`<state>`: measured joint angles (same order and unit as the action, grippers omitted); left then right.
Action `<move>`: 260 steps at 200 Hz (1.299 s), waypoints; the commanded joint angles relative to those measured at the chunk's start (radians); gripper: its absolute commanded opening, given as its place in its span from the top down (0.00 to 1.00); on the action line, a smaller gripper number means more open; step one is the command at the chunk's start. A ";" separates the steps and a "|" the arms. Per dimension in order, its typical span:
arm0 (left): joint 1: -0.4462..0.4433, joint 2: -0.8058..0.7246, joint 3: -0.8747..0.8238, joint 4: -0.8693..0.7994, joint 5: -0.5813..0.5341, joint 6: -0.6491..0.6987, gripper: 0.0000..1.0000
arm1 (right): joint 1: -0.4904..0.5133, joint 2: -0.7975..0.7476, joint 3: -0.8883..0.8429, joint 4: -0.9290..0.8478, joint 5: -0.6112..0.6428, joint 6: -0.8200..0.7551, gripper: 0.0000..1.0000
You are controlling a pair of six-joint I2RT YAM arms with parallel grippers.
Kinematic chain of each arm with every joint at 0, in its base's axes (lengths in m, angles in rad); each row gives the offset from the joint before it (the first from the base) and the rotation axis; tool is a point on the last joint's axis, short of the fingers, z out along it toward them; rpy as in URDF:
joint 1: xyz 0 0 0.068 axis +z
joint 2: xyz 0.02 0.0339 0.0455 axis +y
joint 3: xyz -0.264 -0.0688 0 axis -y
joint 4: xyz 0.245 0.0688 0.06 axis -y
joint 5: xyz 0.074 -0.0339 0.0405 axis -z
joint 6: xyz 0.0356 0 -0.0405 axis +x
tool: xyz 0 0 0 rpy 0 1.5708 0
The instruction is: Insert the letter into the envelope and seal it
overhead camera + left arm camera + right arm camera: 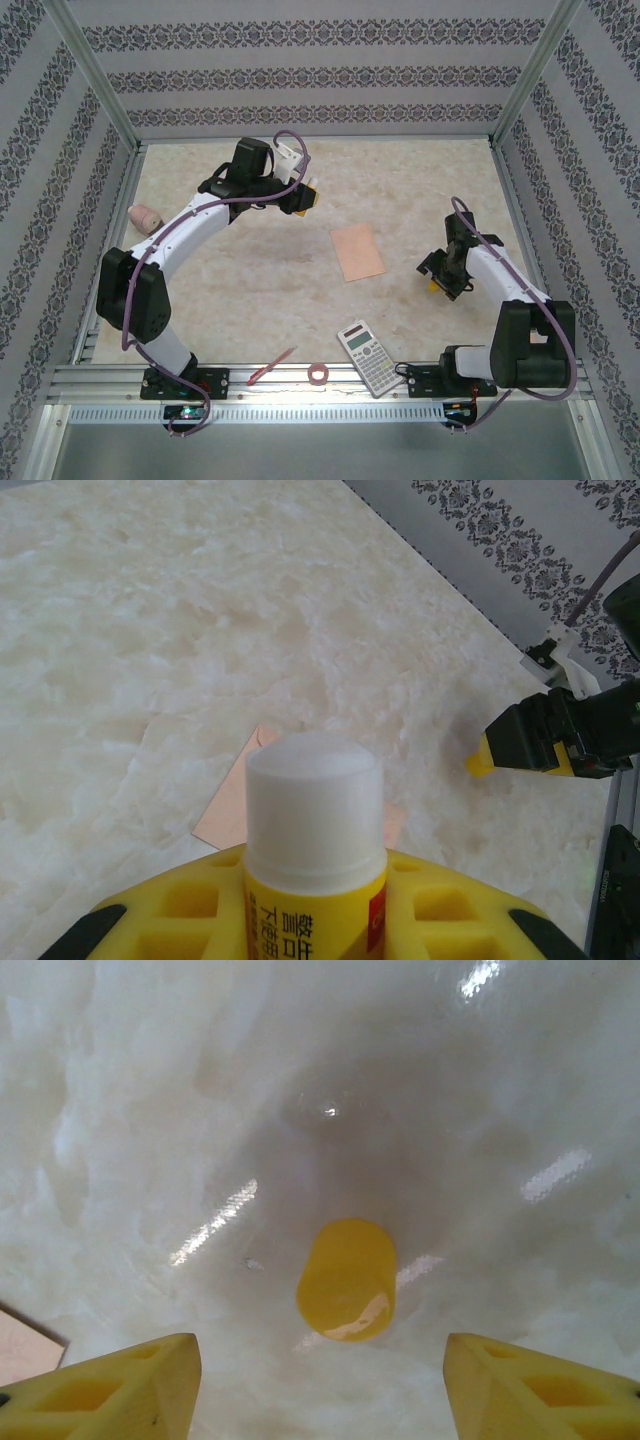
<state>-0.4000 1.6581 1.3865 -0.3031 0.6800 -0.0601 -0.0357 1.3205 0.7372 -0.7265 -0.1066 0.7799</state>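
Envelope (358,252) well clear of table (250,290) edges

Lab booth: aluminium frame (95,75), patterned walls (320,60)

arms (190,225): white links, black joints; cables (290,133): mauve; end effector fingers (120,1390): yellow

From above and behind the arm bases we look down on the whole desk (250,290). Our left wrist view rides close over the left end effector (315,905), facing four o'clock, sharing the envelope (222,815) and right end effector (485,758) with the overhead. Our right wrist view stares steeply down, hugging the desk.
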 commanded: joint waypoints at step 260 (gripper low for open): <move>-0.013 -0.021 -0.030 -0.044 0.122 0.120 1.00 | -0.043 -0.013 -0.045 0.085 0.002 -0.042 0.73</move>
<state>-0.4004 1.6581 1.3632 -0.3149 0.7605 0.0017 -0.0666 1.3491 0.6731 -0.6197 -0.1162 0.7555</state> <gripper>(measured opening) 0.259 0.279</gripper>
